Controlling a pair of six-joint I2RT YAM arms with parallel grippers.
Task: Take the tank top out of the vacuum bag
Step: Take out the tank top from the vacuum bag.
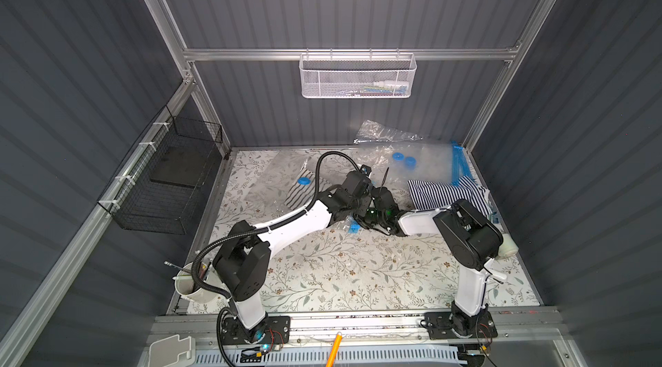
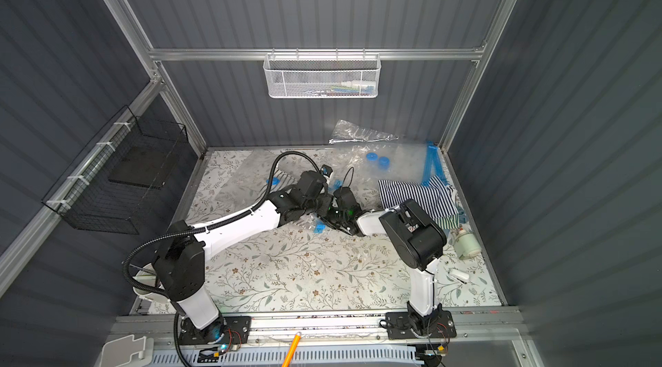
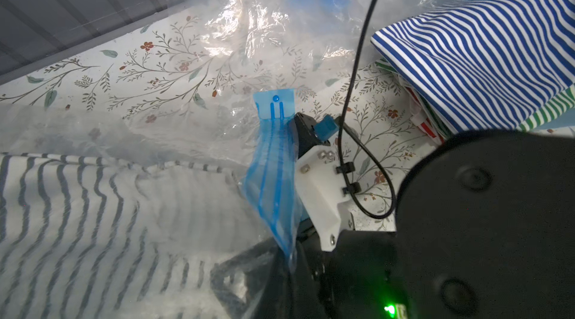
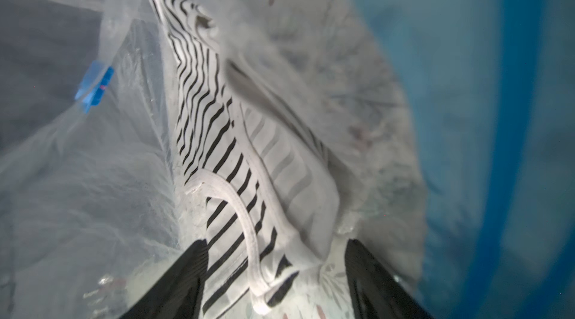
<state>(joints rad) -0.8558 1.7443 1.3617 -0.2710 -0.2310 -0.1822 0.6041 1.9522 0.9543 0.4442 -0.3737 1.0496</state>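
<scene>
The tank top (image 4: pixel 217 133) is white with black stripes and lies inside the clear vacuum bag (image 4: pixel 77 177). In both top views it shows through the plastic left of centre (image 1: pixel 304 195) (image 2: pixel 284 177), beside the bag's blue valve (image 1: pixel 303 181). My right gripper (image 4: pixel 273 270) is inside the bag mouth. It is open, with the tank top's white strap and hem lying between its black fingers (image 4: pixel 183 277). My left gripper (image 3: pixel 291 261) is shut on the bag's blue zip edge (image 3: pixel 273 177) and holds it up. In the top views the two wrists crowd together at the centre.
A second clear bag with two blue caps (image 1: pixel 403 158) lies at the back right. A blue-and-white striped garment (image 1: pixel 444 193) rests beside it on other clothes. A cup of tools (image 1: pixel 193 283) stands front left, and a white object (image 1: pixel 508 245) sits by the right wall.
</scene>
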